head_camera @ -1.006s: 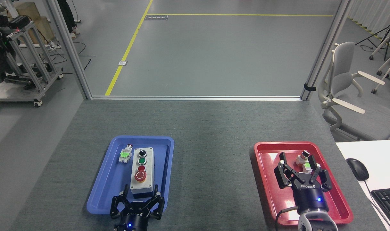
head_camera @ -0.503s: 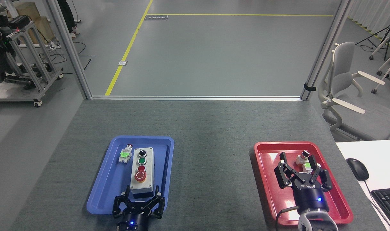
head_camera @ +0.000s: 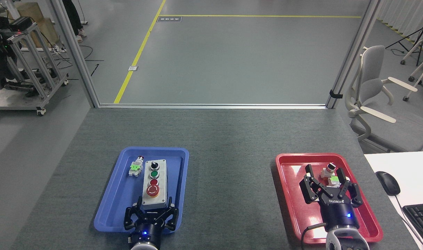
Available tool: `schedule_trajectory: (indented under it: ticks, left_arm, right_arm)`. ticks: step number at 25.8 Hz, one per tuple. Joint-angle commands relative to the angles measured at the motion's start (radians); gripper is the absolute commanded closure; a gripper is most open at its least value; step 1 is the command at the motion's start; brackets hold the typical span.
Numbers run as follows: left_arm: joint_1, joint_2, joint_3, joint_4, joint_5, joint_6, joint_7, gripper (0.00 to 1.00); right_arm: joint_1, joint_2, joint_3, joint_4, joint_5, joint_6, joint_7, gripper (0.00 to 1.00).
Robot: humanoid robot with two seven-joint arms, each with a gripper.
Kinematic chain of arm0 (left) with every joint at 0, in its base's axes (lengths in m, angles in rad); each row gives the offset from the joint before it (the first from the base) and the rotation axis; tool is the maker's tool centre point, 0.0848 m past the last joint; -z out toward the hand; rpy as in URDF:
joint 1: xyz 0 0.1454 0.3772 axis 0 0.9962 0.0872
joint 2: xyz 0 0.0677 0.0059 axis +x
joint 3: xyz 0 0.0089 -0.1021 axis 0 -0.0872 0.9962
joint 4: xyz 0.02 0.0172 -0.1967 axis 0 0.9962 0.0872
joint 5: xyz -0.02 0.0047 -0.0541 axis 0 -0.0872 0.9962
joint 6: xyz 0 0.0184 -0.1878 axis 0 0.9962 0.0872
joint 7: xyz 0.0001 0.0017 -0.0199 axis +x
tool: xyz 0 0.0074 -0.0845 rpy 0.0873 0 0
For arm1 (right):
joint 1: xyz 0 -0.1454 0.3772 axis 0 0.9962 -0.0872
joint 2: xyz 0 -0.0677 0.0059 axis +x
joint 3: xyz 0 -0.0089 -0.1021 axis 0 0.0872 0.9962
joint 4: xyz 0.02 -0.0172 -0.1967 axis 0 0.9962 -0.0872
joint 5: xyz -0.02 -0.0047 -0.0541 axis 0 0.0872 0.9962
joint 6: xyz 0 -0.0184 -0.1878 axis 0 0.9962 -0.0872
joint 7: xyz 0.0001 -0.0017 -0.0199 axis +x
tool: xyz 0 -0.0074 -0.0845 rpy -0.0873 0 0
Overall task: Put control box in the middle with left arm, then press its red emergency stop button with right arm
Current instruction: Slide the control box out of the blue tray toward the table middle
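The near end of the elongated light-grey control box (head_camera: pixel 155 185) with its dark base is being straddled by the spread fingers of the left gripper (head_camera: pixel 152 214), not yet clamped. The box is lying just ahead of it in the blue plastic tray (head_camera: pixel 108 208). It is judged rigid, fairly heavy and smooth-sided; the long side walls are being favoured over the buttons. Well to the right, the right gripper (head_camera: pixel 329 182) is being held open over the red tray (head_camera: pixel 287 194). Both trays are resting on grey felt-like tabletop (head_camera: pixel 228 156).
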Motion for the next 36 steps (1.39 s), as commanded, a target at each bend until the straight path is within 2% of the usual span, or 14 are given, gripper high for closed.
schedule_trajectory:
  ticks: [1, 2, 3, 5, 6, 9, 10, 18, 24, 28, 30, 32, 36]
  left_arm:
    - [-0.038, -0.013, 0.003, 0.067, 0.001, 0.002, 0.010, 0.01]
    - [-0.050, -0.014, 0.006, 0.090, 0.001, 0.003, 0.021, 0.02]
    - [-0.061, -0.017, 0.007, 0.108, 0.004, 0.005, 0.033, 0.09]
    - [-0.068, -0.027, 0.013, 0.122, 0.028, 0.006, 0.056, 0.41]
    - [-0.070, -0.025, 0.013, 0.121, 0.044, 0.003, 0.067, 0.54]
    - [-0.071, -0.022, 0.012, 0.121, 0.067, -0.004, 0.082, 0.76]
    - [-0.071, -0.022, 0.012, 0.121, 0.067, -0.004, 0.085, 0.79]
    - [-0.071, -0.031, 0.009, 0.059, 0.067, -0.026, 0.107, 1.00]
    - [-0.071, -0.057, 0.006, 0.010, 0.070, -0.033, 0.116, 1.00]
    - [-0.076, -0.113, -0.002, 0.004, 0.070, -0.060, 0.127, 1.00]
    - [-0.101, -0.116, -0.051, 0.010, 0.070, -0.047, 0.120, 1.00]
    - [-0.133, -0.117, -0.149, 0.018, 0.088, 0.026, 0.107, 1.00]
    - [-0.206, -0.117, -0.335, 0.050, 0.197, 0.132, 0.071, 1.00]
  right_arm:
    - [0.002, 0.000, 0.000, 0.000, -0.001, 0.000, -0.001, 0.00]
    - [0.002, -0.002, 0.000, 0.000, -0.001, 0.000, -0.001, 0.00]
    - [0.002, -0.003, -0.002, 0.000, -0.001, 0.000, -0.001, 0.00]
    - [0.000, -0.007, -0.002, 0.000, -0.005, 0.004, -0.001, 0.00]
    - [0.000, -0.007, -0.002, 0.000, -0.009, 0.006, 0.000, 0.00]
    - [0.000, -0.008, -0.002, 0.000, -0.014, 0.006, 0.000, 0.00]
    - [0.000, -0.008, -0.002, 0.000, -0.015, 0.006, 0.000, 0.00]
    - [0.000, 0.000, -0.002, 0.000, -0.015, 0.000, -0.001, 0.00]
    - [0.000, -0.002, 0.000, 0.000, -0.015, 0.001, 0.000, 0.00]
    - [0.000, 0.001, 0.001, 0.002, -0.015, 0.003, 0.000, 0.00]
    - [0.000, 0.001, 0.001, 0.002, -0.015, 0.001, 0.000, 0.00]
    - [0.000, 0.003, 0.003, 0.002, -0.015, 0.000, 0.000, 0.00]
    - [0.000, 0.000, 0.004, 0.002, -0.015, 0.000, 0.000, 0.00]
